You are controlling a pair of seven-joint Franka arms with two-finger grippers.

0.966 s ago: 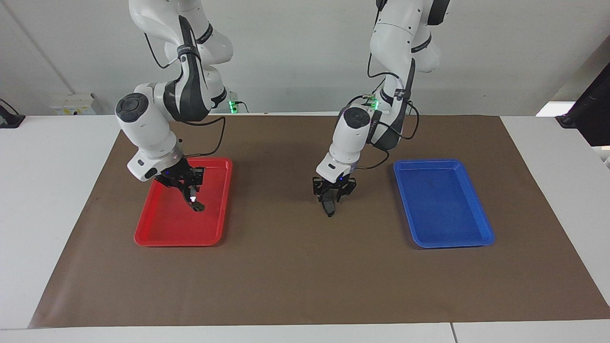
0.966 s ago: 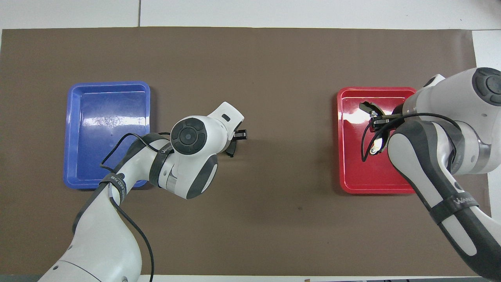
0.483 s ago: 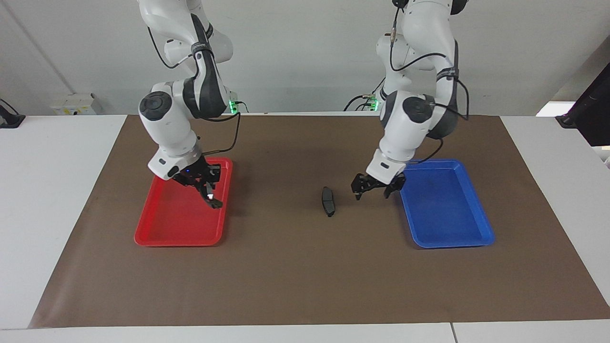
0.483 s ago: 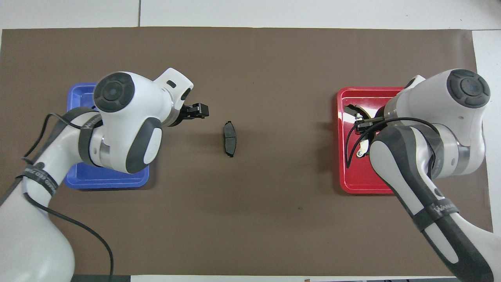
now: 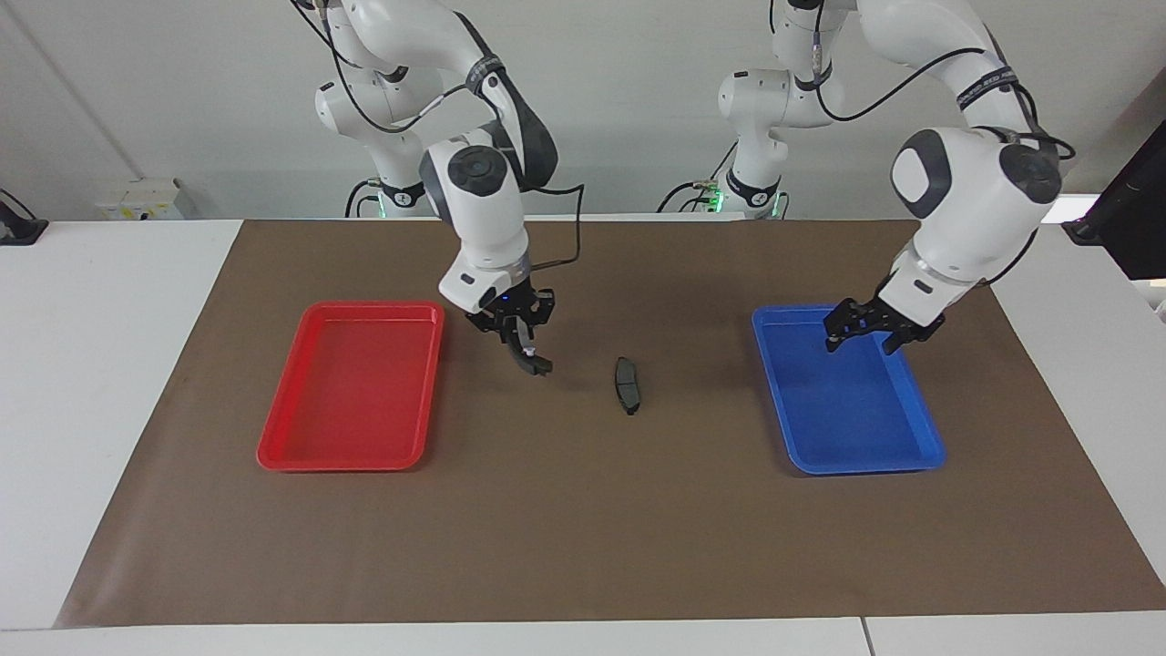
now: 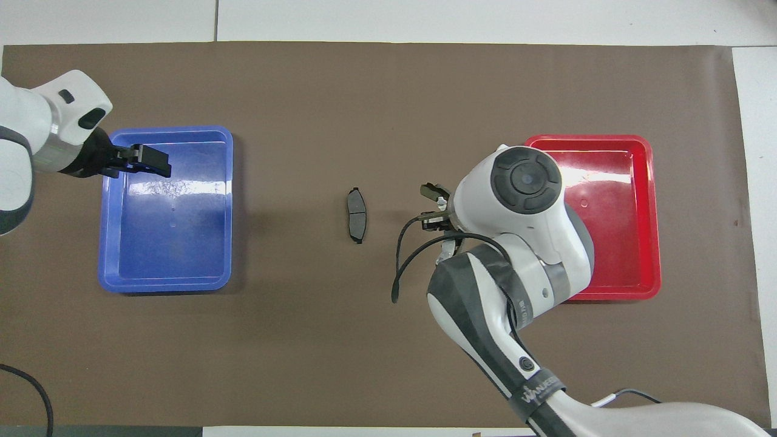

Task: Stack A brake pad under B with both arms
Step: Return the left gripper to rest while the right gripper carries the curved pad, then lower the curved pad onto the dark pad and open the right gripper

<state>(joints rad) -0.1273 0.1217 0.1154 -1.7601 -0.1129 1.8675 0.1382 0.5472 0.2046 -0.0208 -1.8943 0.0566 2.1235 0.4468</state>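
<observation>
The A brake pad (image 5: 627, 384), small, flat and dark grey, lies on the brown mat between the two trays; it also shows in the overhead view (image 6: 357, 215). My right gripper (image 5: 522, 343) is shut on B (image 5: 536, 363), a dark curved piece with a shiny glint, and holds it above the mat between the red tray and the pad. In the overhead view the right gripper (image 6: 438, 210) and B (image 6: 432, 191) show beside the arm's wrist. My left gripper (image 5: 868, 333) is open and empty over the blue tray; it also shows in the overhead view (image 6: 145, 161).
A red tray (image 5: 301, 458) lies toward the right arm's end and a blue tray (image 5: 922, 456) toward the left arm's end, seen too in the overhead view as red tray (image 6: 654, 212) and blue tray (image 6: 105, 243). A brown mat (image 5: 565, 528) covers the white table.
The left gripper let go of the A brake pad on the mat and drew back over the blue tray. The right gripper carried B out of the red tray toward the pad.
</observation>
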